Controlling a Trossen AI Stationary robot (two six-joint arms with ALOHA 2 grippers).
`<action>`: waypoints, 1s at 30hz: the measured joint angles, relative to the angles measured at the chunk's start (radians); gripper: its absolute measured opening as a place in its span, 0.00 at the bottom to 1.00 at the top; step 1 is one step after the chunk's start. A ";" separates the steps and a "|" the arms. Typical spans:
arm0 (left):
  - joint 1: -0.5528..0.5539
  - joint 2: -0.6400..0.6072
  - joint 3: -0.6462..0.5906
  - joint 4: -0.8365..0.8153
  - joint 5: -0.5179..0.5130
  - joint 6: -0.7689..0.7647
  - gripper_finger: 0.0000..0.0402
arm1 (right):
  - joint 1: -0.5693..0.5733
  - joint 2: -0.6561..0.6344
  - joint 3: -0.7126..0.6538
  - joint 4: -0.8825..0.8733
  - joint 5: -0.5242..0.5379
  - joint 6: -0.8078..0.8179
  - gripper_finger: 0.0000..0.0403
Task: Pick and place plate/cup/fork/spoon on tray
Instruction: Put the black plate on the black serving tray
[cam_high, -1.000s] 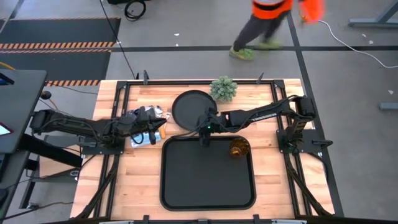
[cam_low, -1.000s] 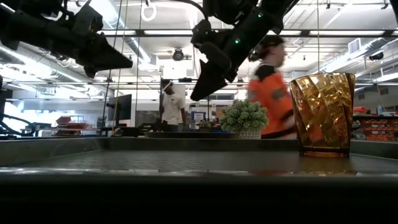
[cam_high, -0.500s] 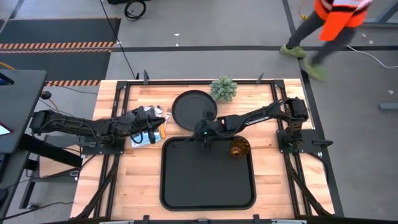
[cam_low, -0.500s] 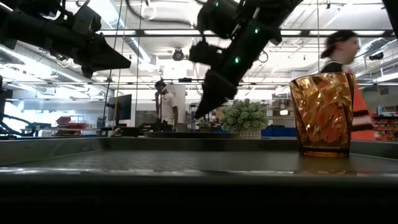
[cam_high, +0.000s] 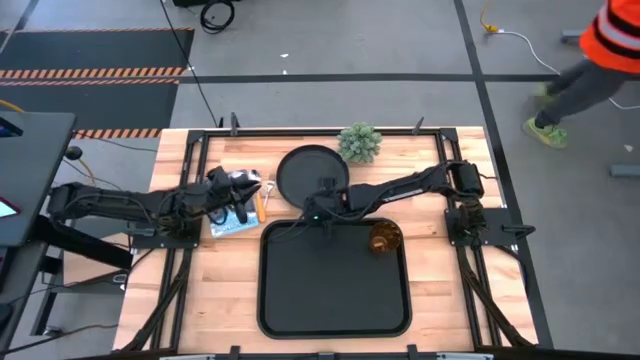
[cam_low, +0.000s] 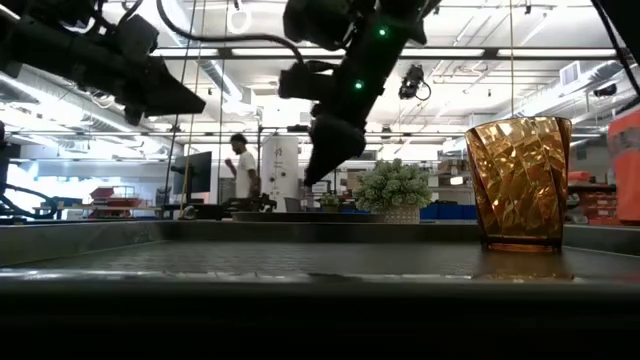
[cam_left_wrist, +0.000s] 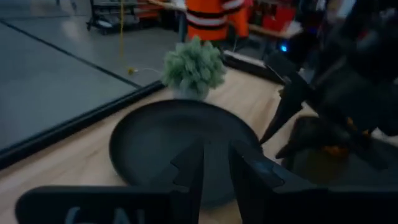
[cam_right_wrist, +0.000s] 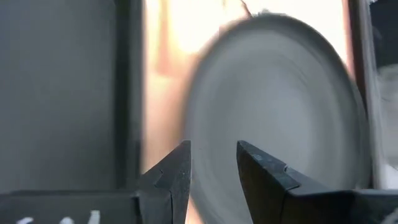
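Observation:
The round black plate (cam_high: 312, 178) lies on the wooden table just beyond the far rim of the large black tray (cam_high: 300, 300). The amber cup (cam_high: 385, 237) stands upright on the tray near its far right corner. My right gripper (cam_high: 316, 214) is open and empty, hovering over the gap between the plate's near edge and the tray; the plate (cam_right_wrist: 280, 99) shows past its fingers. My left gripper (cam_high: 248, 192) is open and empty, left of the plate (cam_left_wrist: 180, 143) and above the table. An orange cutlery handle (cam_high: 262, 206) lies beside it; fork or spoon, I cannot tell.
A small potted plant (cam_high: 359, 142) stands at the far edge, right of the plate. A blue and white item (cam_high: 228, 224) lies under my left arm. A person in orange walks on the floor beyond the table's far right. Most of the tray's floor is bare.
My right gripper has turned and dropped a little, closer to the plate's near edge. The person in orange has walked to the right behind the table.

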 joint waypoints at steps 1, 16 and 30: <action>0.015 -0.002 0.002 0.006 0.005 -0.015 0.21 | -0.005 -0.008 0.001 -0.027 0.025 0.001 0.33; 0.231 0.103 0.001 0.015 0.267 -0.154 0.22 | -0.169 -0.080 -0.034 -0.251 -0.028 0.324 0.33; 0.231 0.103 0.001 0.029 0.321 -0.124 0.22 | -0.029 -0.084 -0.076 -0.082 -0.049 -0.095 0.33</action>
